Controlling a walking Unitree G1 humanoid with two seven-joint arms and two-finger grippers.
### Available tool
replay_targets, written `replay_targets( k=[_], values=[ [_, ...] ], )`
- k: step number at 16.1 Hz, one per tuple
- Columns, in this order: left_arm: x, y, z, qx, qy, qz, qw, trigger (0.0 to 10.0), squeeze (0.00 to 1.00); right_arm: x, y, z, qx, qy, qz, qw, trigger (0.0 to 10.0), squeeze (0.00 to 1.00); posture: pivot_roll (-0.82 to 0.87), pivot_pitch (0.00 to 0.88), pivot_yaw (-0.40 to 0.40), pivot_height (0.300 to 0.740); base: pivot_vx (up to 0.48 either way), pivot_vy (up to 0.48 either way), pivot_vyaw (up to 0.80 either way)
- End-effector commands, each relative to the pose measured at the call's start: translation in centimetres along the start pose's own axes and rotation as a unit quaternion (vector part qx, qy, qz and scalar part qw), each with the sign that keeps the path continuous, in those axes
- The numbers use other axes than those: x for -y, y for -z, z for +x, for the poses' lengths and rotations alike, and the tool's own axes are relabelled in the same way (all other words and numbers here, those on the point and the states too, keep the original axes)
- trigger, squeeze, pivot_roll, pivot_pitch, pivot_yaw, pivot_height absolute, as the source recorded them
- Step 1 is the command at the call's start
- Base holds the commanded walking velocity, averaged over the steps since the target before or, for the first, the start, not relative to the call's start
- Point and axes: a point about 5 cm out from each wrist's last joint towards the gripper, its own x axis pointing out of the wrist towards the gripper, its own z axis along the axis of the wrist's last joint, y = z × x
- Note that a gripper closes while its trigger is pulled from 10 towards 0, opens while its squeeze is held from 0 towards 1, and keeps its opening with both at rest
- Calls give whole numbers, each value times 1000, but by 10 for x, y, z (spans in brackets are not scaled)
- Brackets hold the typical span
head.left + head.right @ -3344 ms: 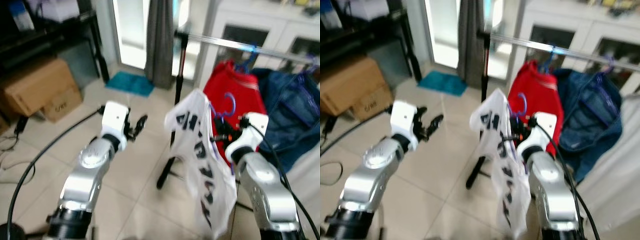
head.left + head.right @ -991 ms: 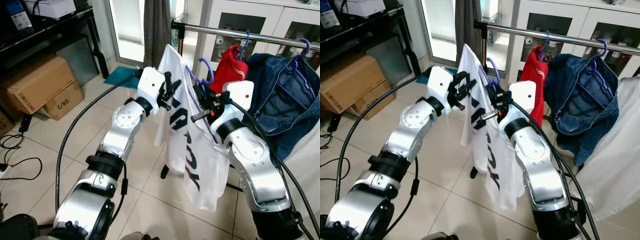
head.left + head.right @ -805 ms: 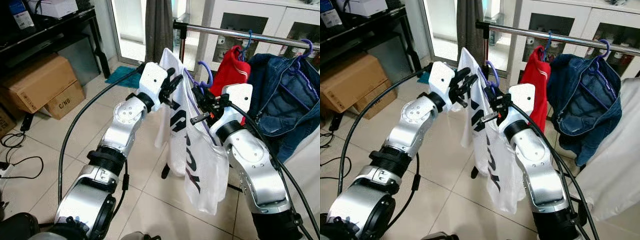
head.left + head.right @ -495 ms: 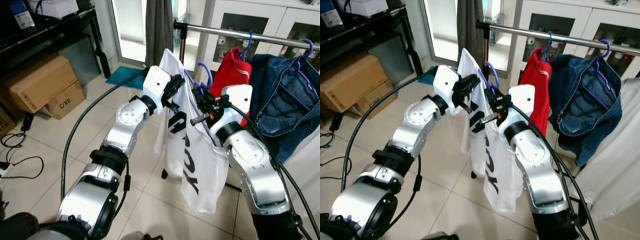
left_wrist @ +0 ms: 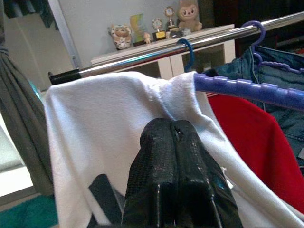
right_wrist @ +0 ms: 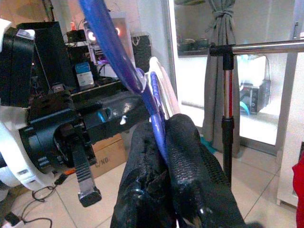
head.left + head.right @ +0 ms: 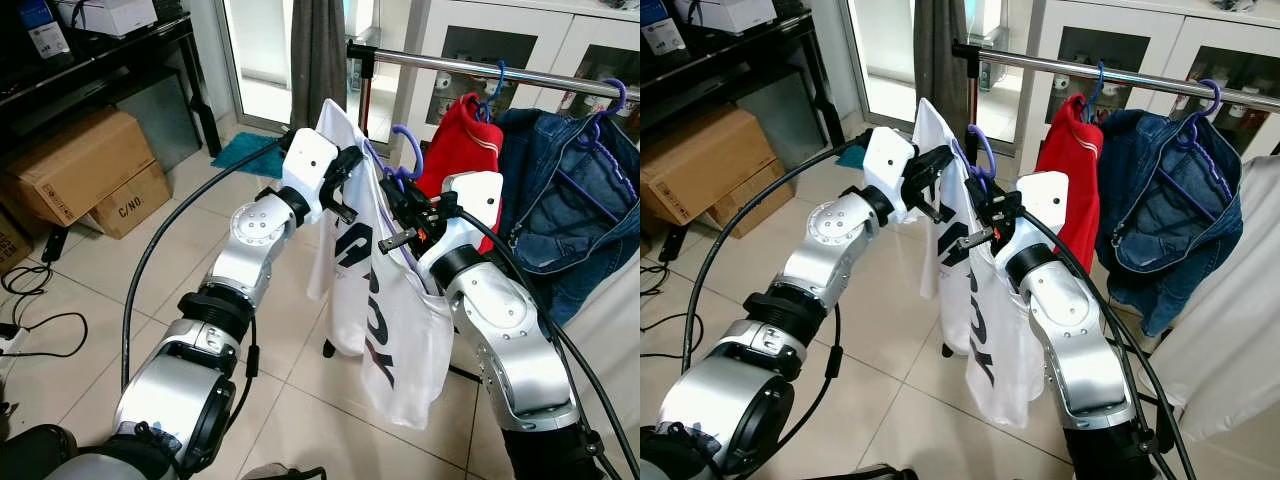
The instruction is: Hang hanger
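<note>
Purple plastic marks the hanger (image 7: 403, 150), which is carried with a white printed T-shirt (image 7: 380, 300) draped over it, just in front of the steel rail (image 7: 470, 68) but below it, its hook not yet over the bar. The right pincer (image 6: 159, 142) is clamped together on the hanger's purple stem, as seen in the right wrist view. The left pincer (image 5: 172, 137) is pressed together on the shirt's shoulder fabric, close by the hanger's arm. A red garment (image 7: 462, 140) and a denim jacket (image 7: 560, 190) are already hung on the rail on their own hangers. The task is judged to be partly done: the load is brought up to the rack, while lifting the hook over the rail and letting go are left.
</note>
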Motion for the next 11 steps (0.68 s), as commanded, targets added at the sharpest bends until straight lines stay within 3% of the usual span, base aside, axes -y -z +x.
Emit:
replay_targets(
  k=[1, 7, 9, 11],
  values=[
    [-5, -7, 1, 12, -5, 7, 1000, 0, 0, 0, -11, 0, 29, 1, -6, 1000, 0, 0, -73, 0, 58, 740, 0, 0, 0],
    [-9, -10, -16, 41, -3, -21, 999, 0, 0, 5, 0, -3, -10, 12, -17, 1000, 0, 0, -69, 0, 57, 740, 0, 0, 0],
    [-11, -20, -18, 64, 10, -43, 997, 0, 0, 5, 3, -3, -17, 10, -19, 1000, 0, 0, -68, 0, 61, 740, 0, 0, 0],
    [-15, -25, -23, 86, 13, -89, 992, 0, 0, 5, 3, -3, -18, 11, -19, 1000, 0, 0, -70, 0, 67, 740, 0, 0, 0]
  ],
)
